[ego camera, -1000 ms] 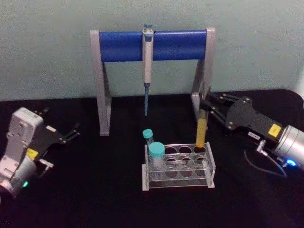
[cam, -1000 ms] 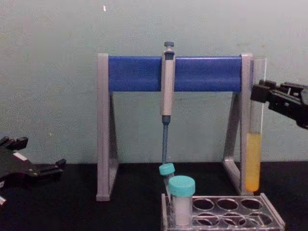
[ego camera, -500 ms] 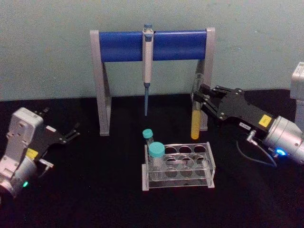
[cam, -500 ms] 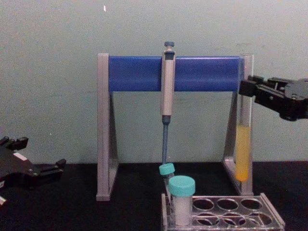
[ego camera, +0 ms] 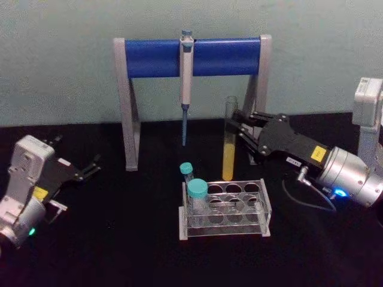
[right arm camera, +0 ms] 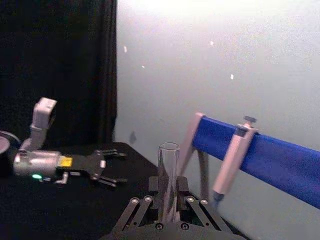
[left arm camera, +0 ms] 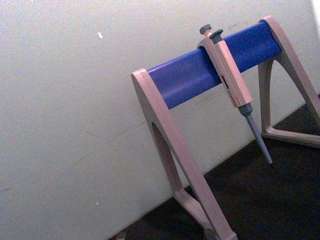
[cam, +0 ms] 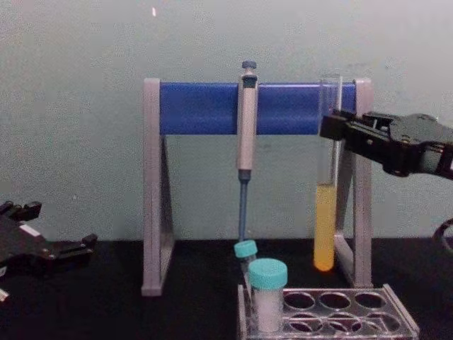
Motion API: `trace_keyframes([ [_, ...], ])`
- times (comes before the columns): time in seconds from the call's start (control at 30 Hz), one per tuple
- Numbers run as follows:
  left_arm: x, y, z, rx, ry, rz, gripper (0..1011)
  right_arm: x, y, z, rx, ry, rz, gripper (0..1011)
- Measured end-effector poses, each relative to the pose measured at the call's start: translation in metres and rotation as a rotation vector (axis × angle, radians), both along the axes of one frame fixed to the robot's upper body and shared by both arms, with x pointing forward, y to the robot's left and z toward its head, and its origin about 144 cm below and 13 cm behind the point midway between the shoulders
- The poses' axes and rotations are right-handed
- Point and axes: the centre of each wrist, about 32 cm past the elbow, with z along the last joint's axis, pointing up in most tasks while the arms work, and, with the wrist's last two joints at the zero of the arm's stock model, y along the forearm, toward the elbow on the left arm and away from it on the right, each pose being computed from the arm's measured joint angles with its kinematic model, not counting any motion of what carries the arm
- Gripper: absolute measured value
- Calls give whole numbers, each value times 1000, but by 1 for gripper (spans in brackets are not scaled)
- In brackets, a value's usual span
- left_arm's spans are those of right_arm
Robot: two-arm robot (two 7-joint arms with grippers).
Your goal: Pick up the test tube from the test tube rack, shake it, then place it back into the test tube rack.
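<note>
My right gripper is shut on the test tube, a long clear tube with yellow-orange liquid in its lower part. The tube hangs upright, lifted free, just behind the test tube rack, a low clear plastic rack. From the side, the test tube has its round bottom above the rack, and the right gripper clamps it near the top. In the right wrist view the tube stands between my fingers. My left gripper rests open at the table's left.
Two teal-capped tubes stand in the rack's left holes. Behind it stands the grey-and-blue pipette stand with a pipette hanging from its bar. The stand's right leg is close behind my right gripper. The table is black.
The right gripper has carried the test tube, already out of the rack, leftward, slightly higher. The left arm has not moved.
</note>
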Motion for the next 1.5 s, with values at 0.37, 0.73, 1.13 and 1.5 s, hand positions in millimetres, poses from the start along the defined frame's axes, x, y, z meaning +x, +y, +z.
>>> trace_keyframes([
  [0.37,0,0,0,0,0,0,1001,-11,-1,0,4,8,69,223],
  [0.73,0,0,0,0,0,0,1001,-24,-19,-1,-5,17,45,223],
  [1.13,0,0,0,0,0,0,1001,-18,-30,-1,-24,14,-50,223],
  [1.5,0,0,0,0,0,0,1001,-1,-23,0,-28,17,-77,223],
])
